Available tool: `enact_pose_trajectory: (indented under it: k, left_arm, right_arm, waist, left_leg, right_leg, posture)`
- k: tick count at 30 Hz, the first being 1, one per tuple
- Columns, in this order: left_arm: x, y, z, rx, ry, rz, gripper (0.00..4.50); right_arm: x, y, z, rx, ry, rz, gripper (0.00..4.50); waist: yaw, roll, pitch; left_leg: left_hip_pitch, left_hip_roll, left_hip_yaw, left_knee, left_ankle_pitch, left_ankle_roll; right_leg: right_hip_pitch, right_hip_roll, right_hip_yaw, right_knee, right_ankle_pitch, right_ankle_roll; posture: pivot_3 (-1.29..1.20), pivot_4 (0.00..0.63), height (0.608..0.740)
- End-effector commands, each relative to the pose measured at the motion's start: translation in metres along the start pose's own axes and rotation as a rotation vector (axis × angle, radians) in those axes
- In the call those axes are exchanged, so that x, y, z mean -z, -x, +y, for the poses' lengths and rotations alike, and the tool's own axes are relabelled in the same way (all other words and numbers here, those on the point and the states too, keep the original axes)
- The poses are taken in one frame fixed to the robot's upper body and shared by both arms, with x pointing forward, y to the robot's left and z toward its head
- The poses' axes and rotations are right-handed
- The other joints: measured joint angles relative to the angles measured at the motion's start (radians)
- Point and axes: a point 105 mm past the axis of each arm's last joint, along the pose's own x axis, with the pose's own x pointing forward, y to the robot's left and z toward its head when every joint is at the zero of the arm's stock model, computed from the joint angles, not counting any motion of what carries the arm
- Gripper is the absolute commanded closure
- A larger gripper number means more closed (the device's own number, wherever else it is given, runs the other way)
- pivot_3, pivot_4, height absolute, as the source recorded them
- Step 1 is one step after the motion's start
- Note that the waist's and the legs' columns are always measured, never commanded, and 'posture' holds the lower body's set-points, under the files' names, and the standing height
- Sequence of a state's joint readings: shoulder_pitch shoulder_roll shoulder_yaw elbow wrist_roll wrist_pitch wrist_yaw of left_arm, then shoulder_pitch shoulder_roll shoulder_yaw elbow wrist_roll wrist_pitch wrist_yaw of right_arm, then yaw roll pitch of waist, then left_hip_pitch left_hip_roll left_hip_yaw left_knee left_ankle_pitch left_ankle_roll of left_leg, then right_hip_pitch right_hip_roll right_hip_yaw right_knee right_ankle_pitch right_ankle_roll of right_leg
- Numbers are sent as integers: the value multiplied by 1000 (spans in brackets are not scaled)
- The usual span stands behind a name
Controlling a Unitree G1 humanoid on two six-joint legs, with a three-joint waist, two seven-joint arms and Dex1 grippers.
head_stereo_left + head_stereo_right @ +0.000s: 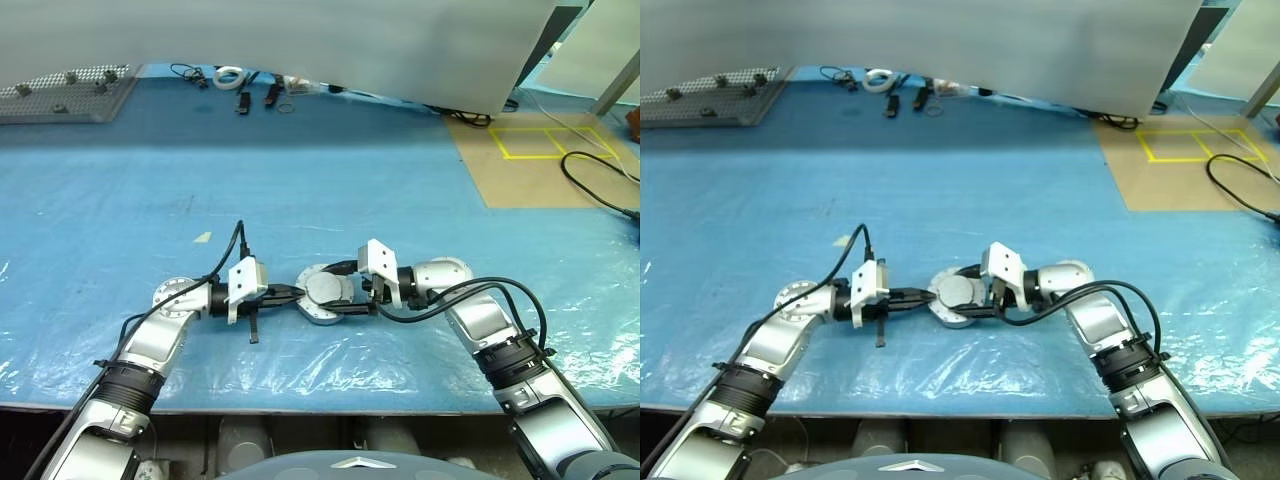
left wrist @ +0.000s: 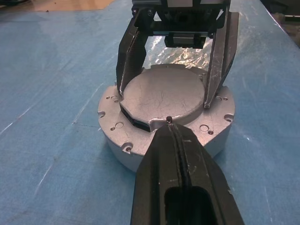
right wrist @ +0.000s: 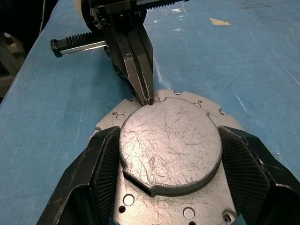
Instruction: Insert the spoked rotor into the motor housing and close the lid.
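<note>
Right wrist view, right gripper (image 3: 171,180) fingers clasping lid (image 3: 171,143), left gripper (image 3: 147,100) fingers pressed together, tips at lid's edge

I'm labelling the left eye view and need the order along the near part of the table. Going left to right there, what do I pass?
Left hand, shut, tips at the lid's edge → lid sitting on the motor housing → right hand, fingers either side of the lid.

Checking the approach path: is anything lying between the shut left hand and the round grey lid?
Nothing: the left hand tips sit at the round grey lid's rim, seen in the right wrist view.
</note>
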State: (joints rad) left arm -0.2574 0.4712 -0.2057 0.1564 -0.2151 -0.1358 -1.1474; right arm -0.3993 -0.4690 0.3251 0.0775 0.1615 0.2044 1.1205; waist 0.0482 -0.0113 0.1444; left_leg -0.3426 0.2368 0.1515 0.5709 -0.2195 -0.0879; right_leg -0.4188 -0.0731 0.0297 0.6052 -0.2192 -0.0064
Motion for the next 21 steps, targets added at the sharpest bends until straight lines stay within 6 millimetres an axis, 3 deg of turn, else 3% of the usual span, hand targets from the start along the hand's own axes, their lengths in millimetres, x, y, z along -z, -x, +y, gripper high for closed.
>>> enact_pose_trajectory:
  k: [1, 9, 10, 13, 17, 21]
  left_arm:
    - [10, -9, -6, 23, 7, 38, 4500]
    - [1, -9, -6, 45, 0, 45, 4500]
    - [1, -8, -6, 46, 0, 48, 4500]
    - [1, -8, -5, 46, 2, 51, 4500]
    - [0, -9, -3, 48, 4, 51, 4500]
    - [-2, -10, -2, 50, 3, 48, 4500]
  right_arm:
    - [33, 7, 3, 23, -108, 114, 1556]
    - [35, 9, 2, 36, -88, 123, 1556]
    - [34, 9, 3, 26, -94, 114, 822]
    - [33, 8, 2, 33, -92, 111, 12]
    - [23, 7, 1, 28, -109, 60, 12]
    - [-4, 11, -4, 38, -75, -57, 12]
  waist:
    - [1, 0, 0]
    - [6, 1, -1]
    - [6, 1, -1]
    - [6, 1, -1]
    - [6, 1, -1]
    - [7, 1, -1]
  left_leg:
    - [0, 0, 0, 0, 0, 0]
    - [0, 0, 0, 0, 0, 0]
    - [0, 0, 0, 0, 0, 1]
    - [0, 0, 0, -1, 0, 1]
    - [-1, 0, 0, -3, 0, 0]
    - [-1, 0, 1, -3, 0, 0]
  right_leg:
    - [0, 0, 0, 0, 0, 0]
    - [0, -1, 0, 0, 0, 0]
    - [0, -1, 0, 0, 0, 0]
    - [0, -1, 0, -1, 0, 0]
    - [0, -1, 0, -3, -1, 1]
    - [-1, -1, 0, -3, -1, 1]
  posture:
    - [0, 150, 740]
    - [0, 150, 740]
    - [0, 150, 740]
    - [0, 150, 740]
    - [0, 150, 740]
    - [0, 150, 740]
